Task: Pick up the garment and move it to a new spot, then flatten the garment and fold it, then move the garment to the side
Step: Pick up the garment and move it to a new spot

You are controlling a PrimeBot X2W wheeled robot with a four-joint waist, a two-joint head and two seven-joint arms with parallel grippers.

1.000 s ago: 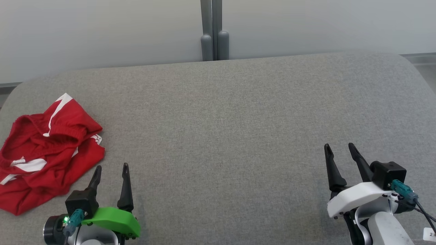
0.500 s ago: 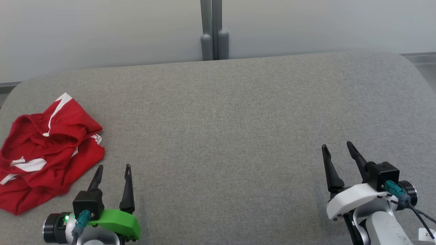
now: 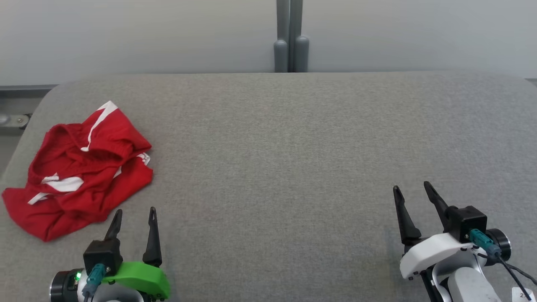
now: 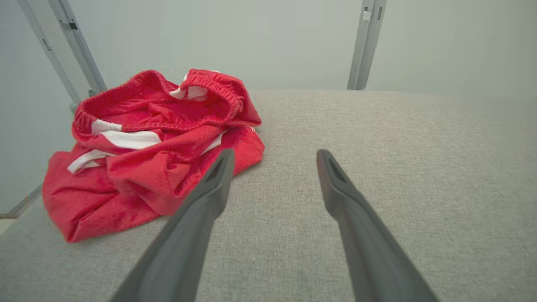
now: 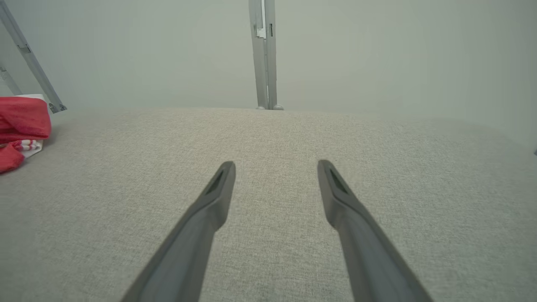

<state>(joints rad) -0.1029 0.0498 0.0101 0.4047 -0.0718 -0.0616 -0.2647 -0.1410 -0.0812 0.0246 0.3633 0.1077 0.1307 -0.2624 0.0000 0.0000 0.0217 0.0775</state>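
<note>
On the left side of the desk [image 3: 272,147], the garment [image 3: 84,167] is lying in a crumpled heap. It is red with white stripes, seemingly a pair of shorts, and its elastic waistband is gaping upward. By the look of it, nothing of the task is done yet. The cloth is resting unheld and bunched, so the pick-up, the move to a new spot, the flattening, the folding and the final shift to the side are all waiting.

The left hand [image 3: 135,209] is hovering just near and right of the heap. Its two dark fingers are standing wide apart, pointing far, and gripping nothing. A strip of bare fabric is showing between their tips and the red cloth. The right hand [image 3: 410,185] is hanging at the near right, well apart from the garment, equally wide and empty.

The desk is wearing a grey woven cover with rounded far corners, and it looks soft enough to let fingertips dig under a fold. The garment is the one thing lying on it. Behind the far edge a plain pale wall [image 3: 168,33] is rising, with a grey upright post [image 3: 289,37] standing at its middle. In the left wrist view, slanted metal struts [image 4: 75,46] are leaning beyond the heap.
</note>
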